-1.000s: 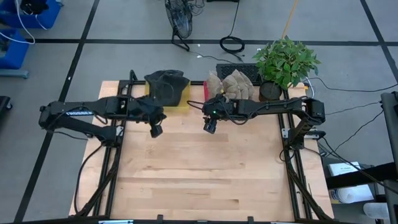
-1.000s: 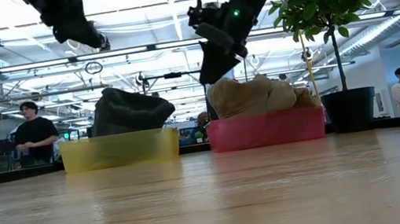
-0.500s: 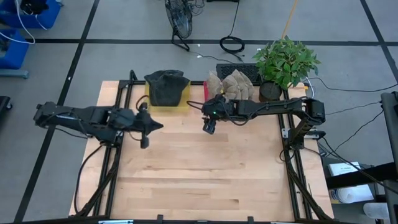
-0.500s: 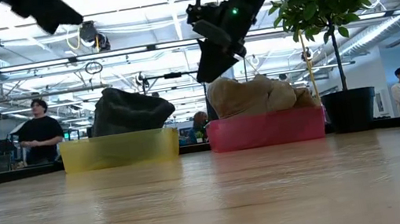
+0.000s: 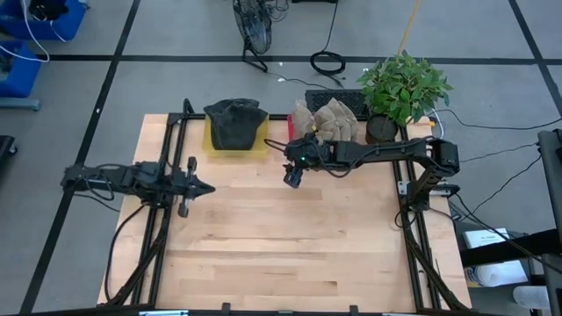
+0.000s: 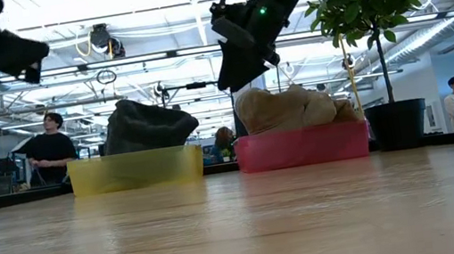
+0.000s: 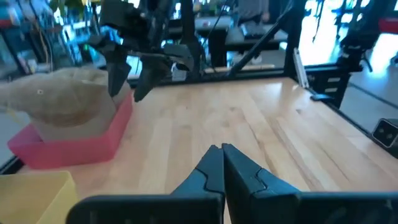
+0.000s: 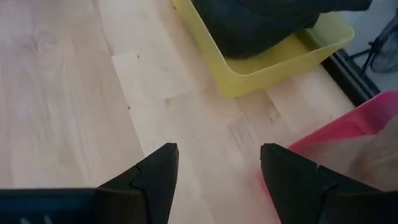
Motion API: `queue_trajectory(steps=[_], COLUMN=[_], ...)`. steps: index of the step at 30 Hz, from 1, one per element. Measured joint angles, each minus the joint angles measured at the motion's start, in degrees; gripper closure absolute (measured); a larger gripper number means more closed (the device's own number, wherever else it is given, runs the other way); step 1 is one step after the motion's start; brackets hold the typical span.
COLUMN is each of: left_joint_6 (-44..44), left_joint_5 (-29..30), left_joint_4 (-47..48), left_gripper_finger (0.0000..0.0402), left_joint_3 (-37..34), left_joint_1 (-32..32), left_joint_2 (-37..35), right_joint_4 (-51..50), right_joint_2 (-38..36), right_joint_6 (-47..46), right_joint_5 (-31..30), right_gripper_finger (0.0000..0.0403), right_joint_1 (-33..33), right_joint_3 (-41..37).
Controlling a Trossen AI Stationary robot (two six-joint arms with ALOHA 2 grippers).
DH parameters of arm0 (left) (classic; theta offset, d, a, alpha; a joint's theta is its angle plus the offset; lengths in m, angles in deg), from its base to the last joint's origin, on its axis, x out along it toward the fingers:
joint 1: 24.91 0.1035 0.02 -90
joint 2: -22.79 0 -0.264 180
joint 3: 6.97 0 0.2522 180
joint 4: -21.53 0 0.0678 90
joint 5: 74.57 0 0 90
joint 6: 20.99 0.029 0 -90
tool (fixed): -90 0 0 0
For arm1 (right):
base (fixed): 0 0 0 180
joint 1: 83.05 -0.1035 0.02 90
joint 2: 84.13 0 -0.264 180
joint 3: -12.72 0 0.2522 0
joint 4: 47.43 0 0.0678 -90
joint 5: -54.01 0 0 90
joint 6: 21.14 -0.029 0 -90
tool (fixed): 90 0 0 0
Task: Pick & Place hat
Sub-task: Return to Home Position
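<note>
A dark hat (image 5: 235,123) lies in the yellow bin (image 5: 212,147) at the table's far edge; it also shows in the low view (image 6: 144,124) and the right wrist view (image 8: 261,18). Tan hats (image 5: 329,118) fill the pink bin (image 6: 302,146) beside it. My right gripper (image 5: 292,176) hangs open above the table just in front of the gap between the two bins, its fingers (image 8: 158,171) empty. My left gripper (image 5: 195,187) is shut and empty (image 7: 222,155), held above the table's left part, pointing toward the right.
A potted plant (image 5: 402,88) stands at the far right corner. Black frame rails (image 5: 162,228) run along the table's left and right sides. People show in the room behind (image 6: 50,149). Bare wood (image 5: 290,246) spans the table's middle and near part.
My left gripper has drawn back from in front of the yellow bin toward the table's left edge, a little nearer, as its arm folded in. My right gripper has kept almost still. The hats and bins have not moved.
</note>
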Motion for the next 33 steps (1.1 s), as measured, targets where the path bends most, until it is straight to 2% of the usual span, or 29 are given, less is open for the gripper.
queue_trajectory(steps=[5,11,22,33], left_joint_6=[-1.9,-2.8,-1.0,-1.0], left_joint_5=[-0.5,-2.5,-5.0,-4.2], left_joint_4=[-0.8,-11.4,-11.8,-12.0], left_gripper_finger=[0.0401,0.0401,0.0401,0.0379], left_joint_3=[-6.5,-12.4,-12.7,-12.7], left_joint_1=[0.1,1.0,5.2,6.0], left_joint_2=[-10.3,-9.7,-10.1,-10.0], right_joint_4=[0.1,0.1,0.0,-3.6], right_joint_2=[0.0,0.0,0.0,0.0], right_joint_6=[-4.6,-5.6,-7.5,-0.6], right_joint_5=[0.0,-0.1,-0.1,2.0], right_gripper_finger=[0.0193,0.0193,0.0193,0.0202], right_joint_1=[-0.1,-0.1,-0.1,-2.5], right_joint_3=[0.0,0.0,0.0,0.0])
